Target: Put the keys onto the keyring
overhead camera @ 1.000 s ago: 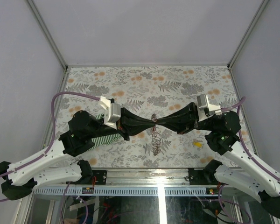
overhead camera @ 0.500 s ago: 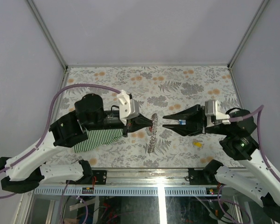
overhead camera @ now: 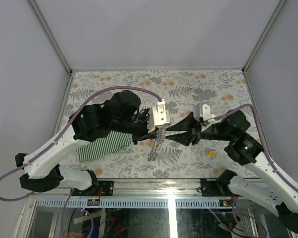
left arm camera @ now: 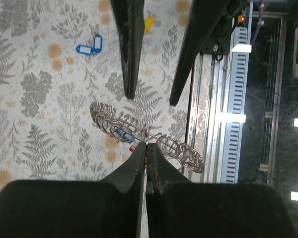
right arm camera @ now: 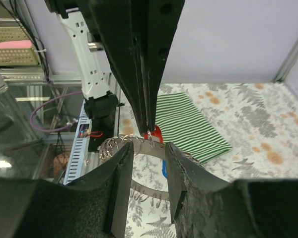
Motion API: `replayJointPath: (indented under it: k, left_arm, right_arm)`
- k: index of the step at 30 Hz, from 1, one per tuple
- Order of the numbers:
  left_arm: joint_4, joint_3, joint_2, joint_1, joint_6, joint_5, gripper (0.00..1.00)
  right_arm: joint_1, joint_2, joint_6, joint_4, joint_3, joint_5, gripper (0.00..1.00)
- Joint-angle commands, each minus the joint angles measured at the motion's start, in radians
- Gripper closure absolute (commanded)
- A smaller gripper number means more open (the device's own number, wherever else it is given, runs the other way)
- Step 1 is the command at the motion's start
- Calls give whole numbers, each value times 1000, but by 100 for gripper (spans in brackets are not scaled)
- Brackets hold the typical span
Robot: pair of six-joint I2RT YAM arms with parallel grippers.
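Closer again, right gripper [left arm camera: 151,99] stands parted, empty; left gripper [left arm camera: 145,146] pinches keyring [left arm camera: 107,119], keys [left arm camera: 120,133] half-hidden among coils.

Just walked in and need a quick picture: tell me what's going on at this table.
The left hand is shut on the keyring, which droops on both sides of the pinch. A red key and a blue key seem to hang on it already. The right hand is open, facing the pinch and holding nothing. More blue keys and a yellow key lie loose on the table.
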Motion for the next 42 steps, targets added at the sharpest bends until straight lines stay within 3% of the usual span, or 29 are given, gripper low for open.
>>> replayJointPath:
  k: [1, 14, 22, 29, 42]
  left_arm:
    - [-94, 68, 22, -7, 33, -23, 100]
    - [-102, 83, 37, -11, 38, -37, 100]
    - [-82, 65, 22, -12, 38, -35, 100]
    - [-78, 65, 18, -12, 34, -35, 100]
    - [-74, 65, 21, -12, 32, -35, 100]
  right_arm:
    - [6, 47, 63, 115, -23, -69, 61]
    - [10, 173, 204, 332, -53, -181, 66]
    - [27, 195, 164, 283, -53, -163, 66]
    - [33, 198, 108, 206, -44, -146, 73]
    - [36, 200, 121, 232, -45, -147, 76]
